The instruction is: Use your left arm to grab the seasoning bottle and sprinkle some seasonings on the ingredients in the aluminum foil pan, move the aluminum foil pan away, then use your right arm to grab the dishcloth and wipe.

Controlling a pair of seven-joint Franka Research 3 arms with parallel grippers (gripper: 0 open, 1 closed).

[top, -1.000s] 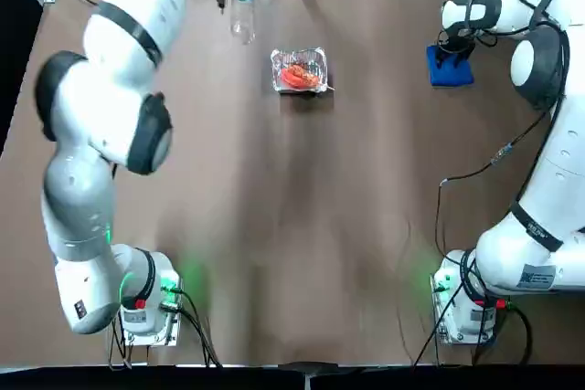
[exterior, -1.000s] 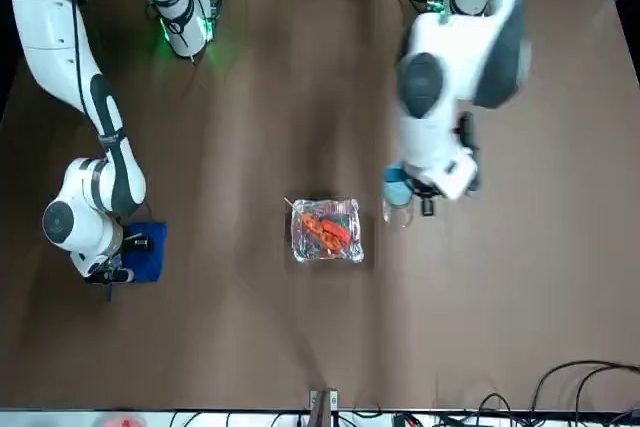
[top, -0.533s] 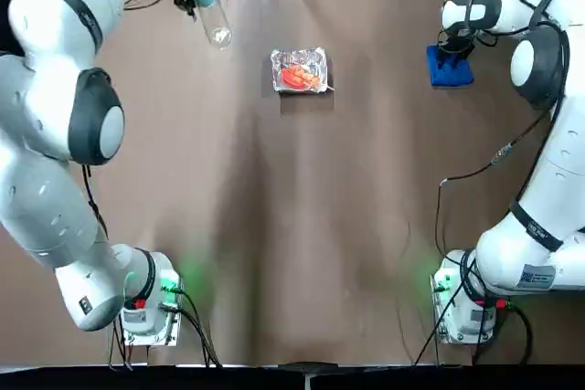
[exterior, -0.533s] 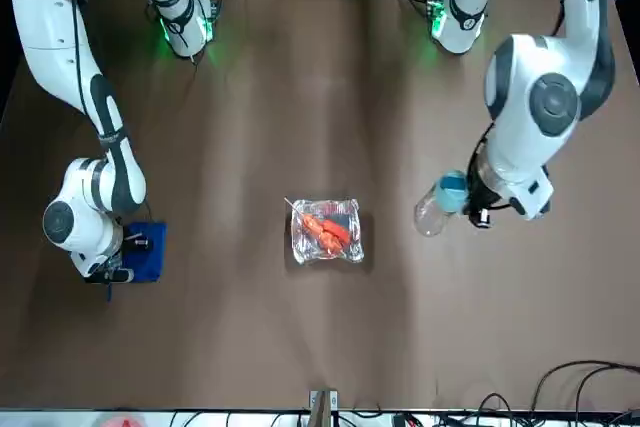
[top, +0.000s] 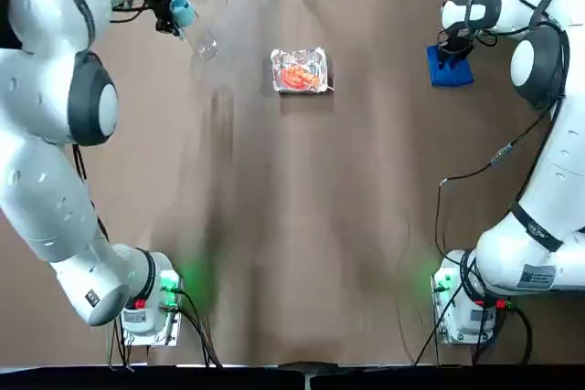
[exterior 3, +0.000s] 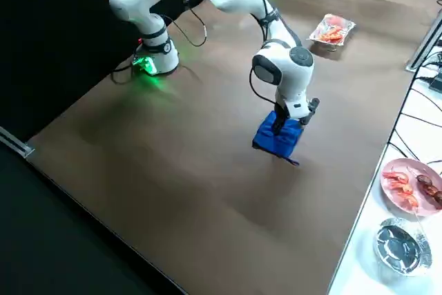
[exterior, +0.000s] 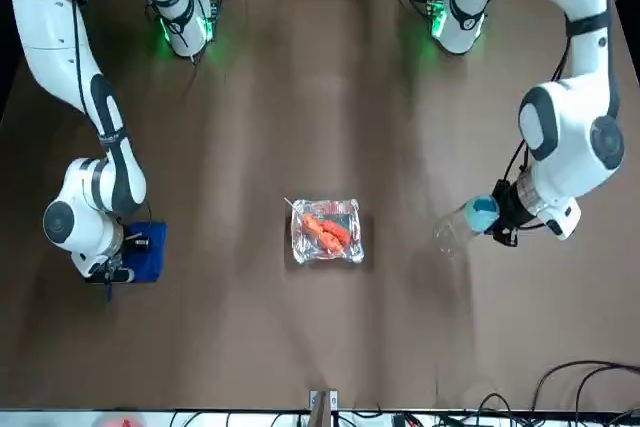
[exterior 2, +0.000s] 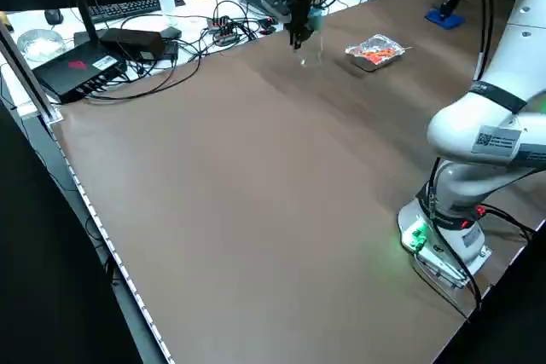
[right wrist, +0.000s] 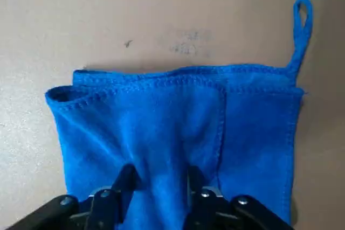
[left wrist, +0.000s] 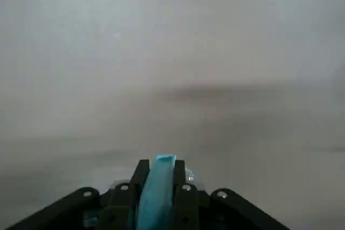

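The seasoning bottle (top: 195,32) is looking like a light, stiff, smooth piece of clear plastic, probably slippery along its body, so the ribbed light blue cap end is the safer place to take hold. That is where the left gripper (top: 170,14) is clamping it now: in the left wrist view the two dark fingers (left wrist: 185,189) are pressing on either side of the blue cap (left wrist: 156,189). In the top view the bottle is hanging tilted near the table's far-left corner, body pointing toward about 4 o'clock from the cap, and sitting at roughly 9 o'clock from the aluminum foil pan (top: 299,71), well apart from it.

The pan is lying thin and crinkled, likely to dent under a hard pinch, so a gentle nudge or a light grip on its rim would suit it. The orange-red ingredients (top: 296,75) are heaped in its middle.

Farther out, at about 3 o'clock from the pan, the bright blue dishcloth (top: 450,70) is lying folded roughly square, soft and limp, with a small hanging loop (right wrist: 303,12) at one corner. The right gripper (right wrist: 158,182) is resting down on it, fingers standing apart, not yet closed on a fold of the fabric. A bunched pinch seems the sensible hold for wiping.
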